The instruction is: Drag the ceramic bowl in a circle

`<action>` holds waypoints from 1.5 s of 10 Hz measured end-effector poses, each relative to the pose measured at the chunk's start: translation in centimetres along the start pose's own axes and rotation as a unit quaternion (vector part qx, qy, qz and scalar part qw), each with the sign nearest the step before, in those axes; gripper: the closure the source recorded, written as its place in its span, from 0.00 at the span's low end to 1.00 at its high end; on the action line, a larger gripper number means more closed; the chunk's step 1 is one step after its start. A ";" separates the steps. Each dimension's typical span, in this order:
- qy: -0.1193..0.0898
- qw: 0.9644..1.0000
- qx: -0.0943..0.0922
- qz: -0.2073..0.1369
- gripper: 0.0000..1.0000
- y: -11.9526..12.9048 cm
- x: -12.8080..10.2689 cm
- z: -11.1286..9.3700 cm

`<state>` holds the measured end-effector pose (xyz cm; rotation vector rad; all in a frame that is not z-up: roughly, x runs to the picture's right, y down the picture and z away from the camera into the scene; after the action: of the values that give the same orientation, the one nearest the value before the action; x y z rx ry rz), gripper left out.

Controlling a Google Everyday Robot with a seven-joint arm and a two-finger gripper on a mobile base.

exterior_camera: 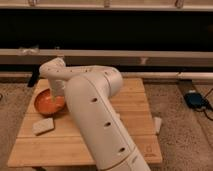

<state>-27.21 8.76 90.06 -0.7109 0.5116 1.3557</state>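
Ceramic bowl (45,104) is sitting on the left side of the wooden table (135,115), with the pale sponge (43,126) lying just in front of it, apart. Gripper (58,95) is reaching down at the bowl's right rim, and the arm (95,115) is hiding part of it; open or holding anything: cannot tell. Judgement: the bowl is looking rigid, glazed, hence slippery and chippable, moderately heavy, likely sliding readily on wood. Best hold is probably pinching the rim wall, dragging it flat and low, steering clear of the sponge
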 end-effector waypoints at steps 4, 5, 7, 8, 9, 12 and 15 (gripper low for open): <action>0.008 1.000 0.000 0.000 0.52 -0.4 0.2 1.5; 0.012 1.000 0.006 0.000 0.63 -0.7 0.4 1.7; 0.017 1.000 0.014 0.006 0.83 -1.5 0.8 1.7; 0.018 1.000 0.016 0.010 0.93 -2.2 1.1 0.9; 0.019 1.000 0.017 0.012 0.99 -3.1 1.6 -0.3; 0.051 0.998 0.033 -0.017 1.00 -6.7 6.7 -2.9; 0.092 0.993 0.072 -0.018 1.00 -10.8 10.4 -2.5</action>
<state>-14.73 13.51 82.74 -0.7275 0.7323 1.2117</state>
